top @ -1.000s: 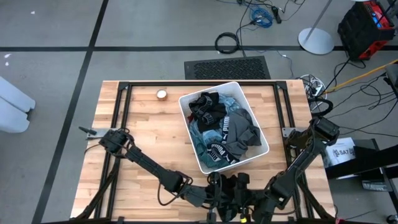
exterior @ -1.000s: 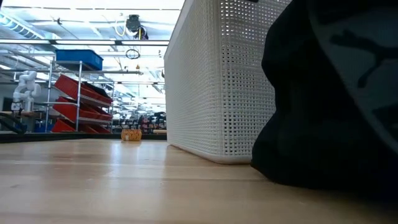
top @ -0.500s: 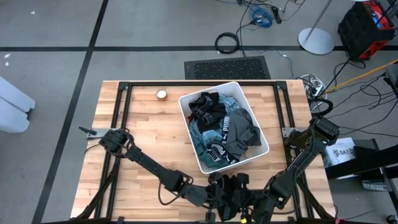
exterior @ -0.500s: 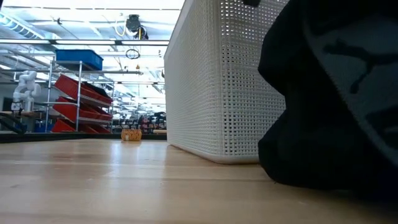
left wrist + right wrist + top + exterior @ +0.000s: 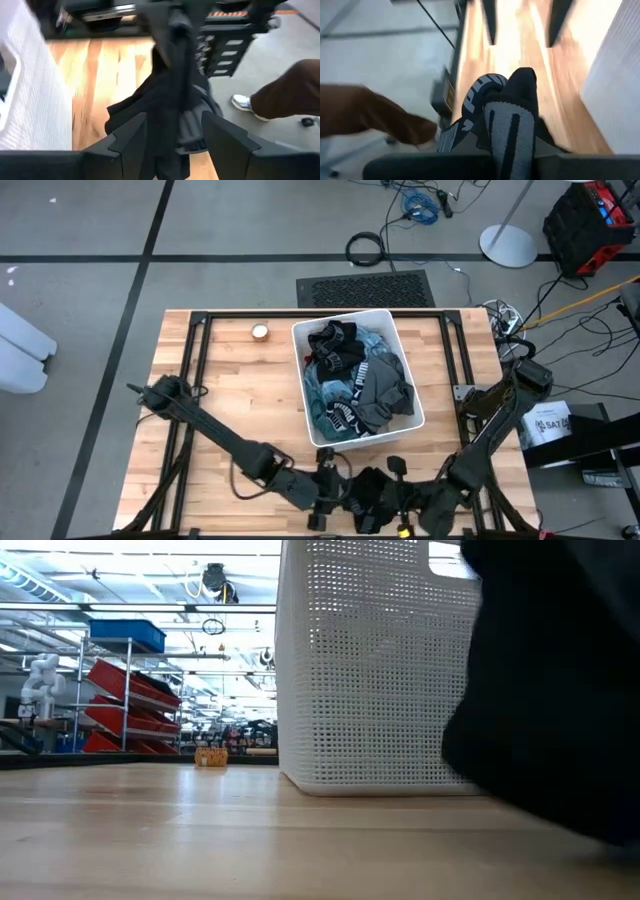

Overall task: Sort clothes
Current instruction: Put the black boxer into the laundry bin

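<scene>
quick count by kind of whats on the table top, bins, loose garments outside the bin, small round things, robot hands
white bin full of clothes: 1
loose garment outside the bin, the black and grey garment near the table's front edge: 1
small round object: 1
robot hands, left hand and right hand: 2
total: 5

White perforated plastic bin on wooden table, toward its right half. Small round tape roll near table's far edge, left of bin. Black floor mat beyond table. Coiled black cable behind mat. Red shelving in background room. Person's brown trouser leg and shoe beside table.
</scene>
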`<state>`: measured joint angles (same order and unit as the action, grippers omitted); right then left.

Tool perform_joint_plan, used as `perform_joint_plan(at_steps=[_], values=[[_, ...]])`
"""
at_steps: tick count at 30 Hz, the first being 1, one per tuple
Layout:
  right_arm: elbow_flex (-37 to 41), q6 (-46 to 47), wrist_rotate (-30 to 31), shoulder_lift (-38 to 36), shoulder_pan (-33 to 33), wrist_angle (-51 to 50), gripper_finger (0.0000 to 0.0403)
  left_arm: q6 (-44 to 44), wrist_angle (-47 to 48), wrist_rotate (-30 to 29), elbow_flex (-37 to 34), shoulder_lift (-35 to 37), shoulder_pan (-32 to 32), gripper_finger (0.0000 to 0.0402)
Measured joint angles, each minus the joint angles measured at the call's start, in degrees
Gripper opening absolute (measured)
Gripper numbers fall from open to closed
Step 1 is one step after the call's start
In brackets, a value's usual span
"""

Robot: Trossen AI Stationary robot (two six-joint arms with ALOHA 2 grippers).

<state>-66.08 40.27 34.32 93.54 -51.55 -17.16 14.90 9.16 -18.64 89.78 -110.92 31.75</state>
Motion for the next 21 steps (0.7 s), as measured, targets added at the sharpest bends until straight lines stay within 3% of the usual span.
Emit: perform_joint_plan(at_steps=[6, 15, 21], values=[[0.0, -15.0, 0.0, -7.1, -0.8, 11.2, 0.0002, -6.7, -0.6, -2.0, 0.1, 6.7, 4.8, 0.02], [0.0, -42.7, 0.2, -19.8, 3.0, 23.0, 0.0001, -6.7, 8.3, -19.8, 0.0, 10.6, 11.4, 0.02], [0.0, -55.5, 0.2, -29.0, 10.4, 26.5, 0.0001, -3.7, 8.4, -20.9, -0.7, 10.6, 11.9, 0.02]])
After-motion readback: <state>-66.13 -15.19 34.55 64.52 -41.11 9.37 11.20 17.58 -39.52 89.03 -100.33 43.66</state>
